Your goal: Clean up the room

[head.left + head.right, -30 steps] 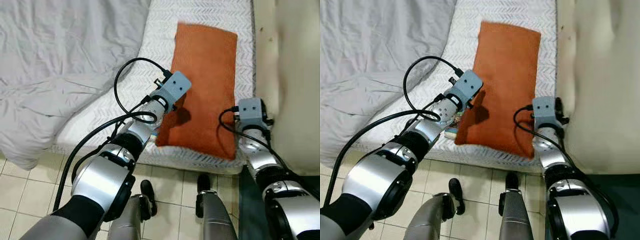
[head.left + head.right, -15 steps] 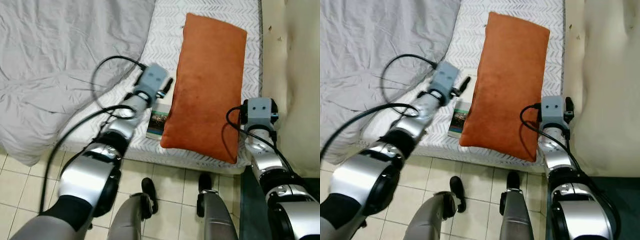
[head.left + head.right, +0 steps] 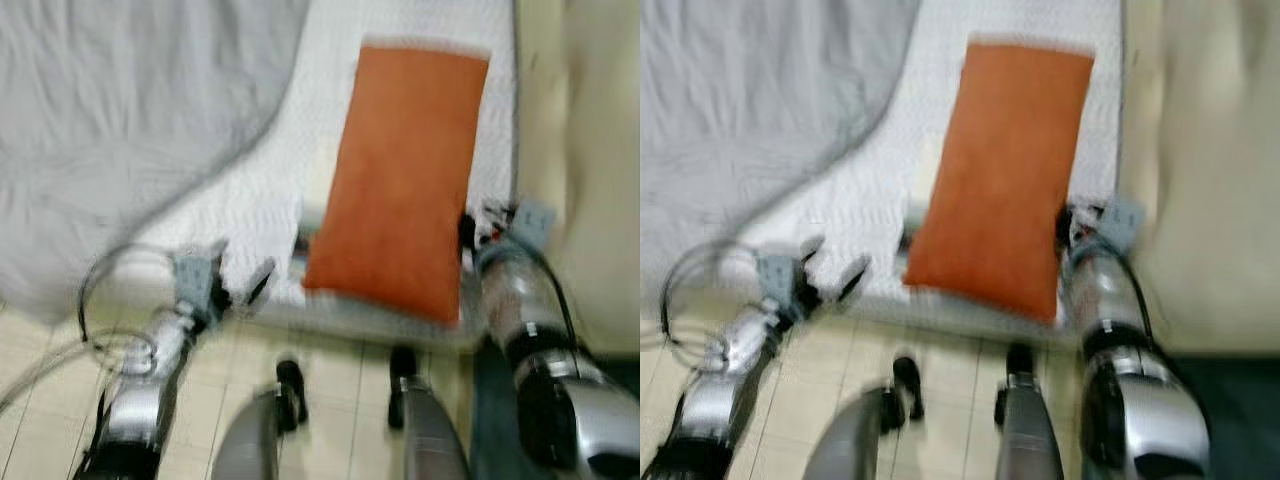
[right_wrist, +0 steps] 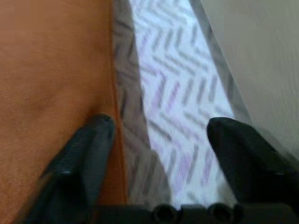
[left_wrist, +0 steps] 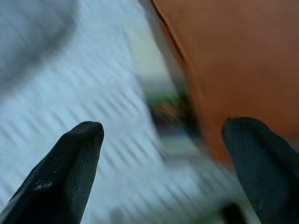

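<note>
Nearest, tiled floor [image 3: 40, 400] and the robot's own legs [image 3: 420, 430] below the mattress edge. Left gripper [image 3: 243, 285] raised at the mattress's near edge, over the floor, fingers spread wide, nothing held. Right gripper [image 4: 156, 140] at the right long edge of the orange pillow [image 3: 400, 180], fingers wide apart and empty, one black finger [image 4: 86, 149] against the pillow's edge, the other over the patterned mattress [image 3: 250, 190]. Just beside the pillow's near left corner, a small book [image 5: 170, 109], blurred, flat on the mattress. Pillow lengthwise on the mattress, grey blanket [image 3: 120, 120] heaped well left of it, pale wall [image 3: 600, 150] to its right.
</note>
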Motion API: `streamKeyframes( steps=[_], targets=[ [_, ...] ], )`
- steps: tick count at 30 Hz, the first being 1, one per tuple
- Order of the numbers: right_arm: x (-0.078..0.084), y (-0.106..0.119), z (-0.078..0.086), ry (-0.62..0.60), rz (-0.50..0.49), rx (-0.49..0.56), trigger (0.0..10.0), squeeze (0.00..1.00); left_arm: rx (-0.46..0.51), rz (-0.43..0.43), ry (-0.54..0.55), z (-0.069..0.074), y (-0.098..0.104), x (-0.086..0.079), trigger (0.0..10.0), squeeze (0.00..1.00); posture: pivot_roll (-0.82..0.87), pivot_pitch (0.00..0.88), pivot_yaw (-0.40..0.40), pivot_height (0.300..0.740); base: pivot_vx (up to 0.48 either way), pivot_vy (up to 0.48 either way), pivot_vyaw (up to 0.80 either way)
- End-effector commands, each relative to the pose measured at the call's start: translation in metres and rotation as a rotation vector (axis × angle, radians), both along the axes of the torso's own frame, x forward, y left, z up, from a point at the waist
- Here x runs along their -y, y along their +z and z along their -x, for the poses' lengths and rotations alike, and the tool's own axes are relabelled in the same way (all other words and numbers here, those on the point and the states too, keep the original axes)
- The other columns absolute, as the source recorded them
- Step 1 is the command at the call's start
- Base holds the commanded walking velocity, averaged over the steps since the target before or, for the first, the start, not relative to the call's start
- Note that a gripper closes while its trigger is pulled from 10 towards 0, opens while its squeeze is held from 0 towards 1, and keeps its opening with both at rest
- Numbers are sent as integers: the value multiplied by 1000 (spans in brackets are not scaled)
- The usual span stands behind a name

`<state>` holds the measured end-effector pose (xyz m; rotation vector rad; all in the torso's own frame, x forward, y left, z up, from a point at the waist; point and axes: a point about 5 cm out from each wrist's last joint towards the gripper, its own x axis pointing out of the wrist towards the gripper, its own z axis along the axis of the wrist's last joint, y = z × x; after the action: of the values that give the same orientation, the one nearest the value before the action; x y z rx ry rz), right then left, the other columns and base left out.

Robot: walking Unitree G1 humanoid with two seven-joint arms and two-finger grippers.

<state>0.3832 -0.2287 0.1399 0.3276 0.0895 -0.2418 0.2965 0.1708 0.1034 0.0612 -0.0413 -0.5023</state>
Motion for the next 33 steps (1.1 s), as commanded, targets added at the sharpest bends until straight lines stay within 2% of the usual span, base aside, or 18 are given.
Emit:
streamKeyframes(
  steps=[1,4,5,6,7,9,11,14,17,19,21,22,25,26,29,33],
  targets=[
    [-6,-23,7,28,-67,-90,10000,1000,-14,3,-37,11,-2,6,10000,0,-53,504,48,740,0,0,0],
    [-8,-28,7,54,-100,-118,10000,1000,-11,10,-62,29,-13,11,10000,0,-43,494,37,740,0,0,0],
    [-9,-29,8,61,-122,-123,10000,412,-9,35,-59,34,-17,15,10000,0,-41,494,35,740,0,0,0],
    [-9,-30,8,64,-137,-125,10000,412,-11,52,-55,36,-19,18,10000,0,-39,494,32,740,0,0,0],
    [-9,-30,7,66,-157,-125,10000,0,-7,63,-71,39,-22,26,10000,0,-44,496,29,740,0,0,0],
    [-9,-30,7,67,-171,-125,10000,0,-6,70,-83,41,-22,31,10000,0,-44,496,29,740,0,0,0],
    [-8,-27,6,81,-187,-109,10000,0,2,46,-102,44,-30,48,10000,0,-56,500,20,740,0,0,0],
    [7,-16,5,54,-141,-65,10000,0,-1,27,-100,42,-35,64,10000,0,-79,500,15,740,0,0,0],
    [23,-6,6,7,-109,-9,10000,0,-4,35,-88,40,-35,65,10000,0,-80,499,15,740,0,0,0],
    [32,4,6,-12,-120,48,10000,0,-10,44,-78,42,-36,63,10000,0,-79,498,16,740,0,0,0],
    [34,11,4,0,-158,98,10000,0,-17,58,-72,44,-36,62,10000,0,-76,498,18,740,0,0,0],
    [30,15,2,42,-211,133,10000,0,-27,69,-74,48,-38,62,10000,0,-75,497,19,740,0,0,0],
    [21,15,0,106,-245,145,10000,0,-37,72,-67,51,-41,62,10000,0,-77,497,20,740,0,0,0],
    [9,14,-2,169,-275,150,10000,0,-44,72,-62,54,-43,63,10000,0,-74,497,21,740,0,0,0],
    [-3,12,-4,236,-320,156,10000,0,-47,71,-61,57,-44,63,10000,0,-71,497,21,740,0,0,0],
    [-11,12,-5,280,-342,169,10000,0,-55,72,-49,59,-45,62,10000,0,-64,495,20,740,0,0,0]
  ],
)
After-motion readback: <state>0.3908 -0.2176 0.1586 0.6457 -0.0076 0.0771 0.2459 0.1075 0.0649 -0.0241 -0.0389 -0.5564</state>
